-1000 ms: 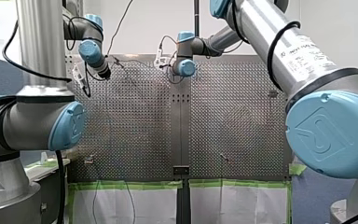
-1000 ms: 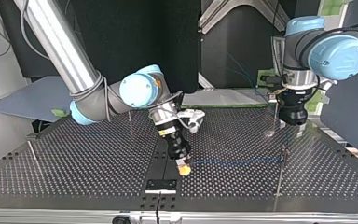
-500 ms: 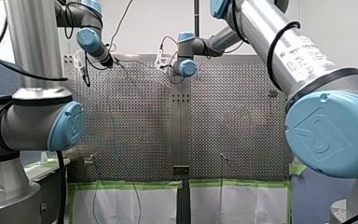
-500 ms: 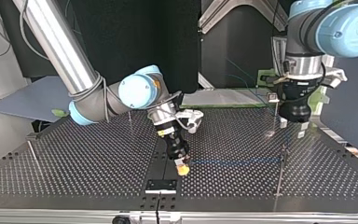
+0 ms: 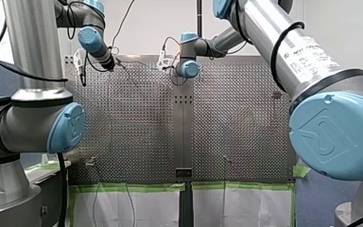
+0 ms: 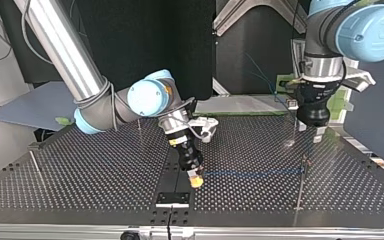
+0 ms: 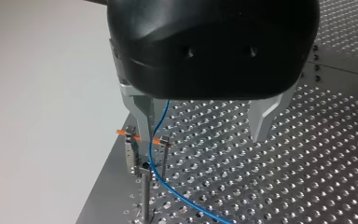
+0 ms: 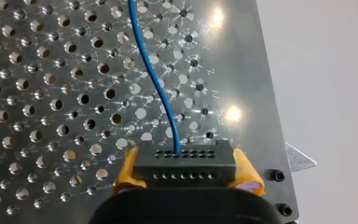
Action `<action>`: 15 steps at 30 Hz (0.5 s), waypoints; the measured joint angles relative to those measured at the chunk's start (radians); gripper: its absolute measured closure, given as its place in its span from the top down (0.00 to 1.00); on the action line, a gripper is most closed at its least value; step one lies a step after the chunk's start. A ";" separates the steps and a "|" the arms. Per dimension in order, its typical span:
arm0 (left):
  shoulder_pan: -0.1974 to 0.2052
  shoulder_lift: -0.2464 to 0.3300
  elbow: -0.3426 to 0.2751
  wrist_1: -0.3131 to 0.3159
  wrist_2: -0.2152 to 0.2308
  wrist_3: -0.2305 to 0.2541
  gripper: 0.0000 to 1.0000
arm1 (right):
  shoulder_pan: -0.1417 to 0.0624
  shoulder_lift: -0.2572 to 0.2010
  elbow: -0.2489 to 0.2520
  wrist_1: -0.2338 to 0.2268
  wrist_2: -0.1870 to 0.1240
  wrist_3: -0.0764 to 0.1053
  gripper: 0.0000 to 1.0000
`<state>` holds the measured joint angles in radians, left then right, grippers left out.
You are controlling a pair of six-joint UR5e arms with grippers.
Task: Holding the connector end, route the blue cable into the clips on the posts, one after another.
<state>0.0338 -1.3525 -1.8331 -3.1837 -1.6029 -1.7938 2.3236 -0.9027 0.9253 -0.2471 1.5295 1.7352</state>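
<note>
**Seat the cable in the clip without dragging the post**

Front view: my left gripper (image 5: 108, 65) hangs at the far edge of the table (image 5: 246, 123), on the view's left. Its fingers cannot be read here, and the cable is too thin to trace.

Top view: my right gripper (image 6: 196, 181) is low over the middle of the table, yellow pads down. The cable (image 6: 252, 173) runs from it, nearly level, to a post (image 6: 300, 192) at the view's right. My left gripper hangs above and just behind that post.

Left wrist view: the metal fingers (image 7: 263, 119) stand wide apart and hold nothing. The cable drops beside one finger, passes the clip (image 7: 130, 151) with orange tabs at the post's top, then curves away over the table. I cannot tell whether it is seated in the clip.

Right wrist view: the pads (image 8: 127, 173) are clamped on the connector (image 8: 185, 164). The cable leaves the connector's front face and runs ahead over the table.

The step looks like the clip on this post. To do it well:
- Hold the connector firmly and the cable only lightly taut.
- Line the cable up over the clip's slot before lowering it.
- Bring the open fingers down astride the cable just beside the clip, clear of the orange tabs.
- Avoid any sideways pull, which would likely bend the thin post.
</note>
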 joint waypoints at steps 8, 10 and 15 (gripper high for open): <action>-0.005 -0.012 0.039 0.002 0.011 0.079 1.00 | 0.005 0.001 0.000 0.001 0.000 0.000 0.00; -0.006 -0.007 0.055 0.003 0.016 0.096 1.00 | 0.005 0.001 0.000 0.001 0.001 0.000 0.00; -0.006 -0.001 0.094 0.000 0.022 0.142 1.00 | 0.007 0.001 0.000 0.002 0.001 0.000 0.00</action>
<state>0.0275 -1.3532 -1.7396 -3.1839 -1.5809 -1.6516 2.3304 -0.9018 0.9249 -0.2456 1.5310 1.7352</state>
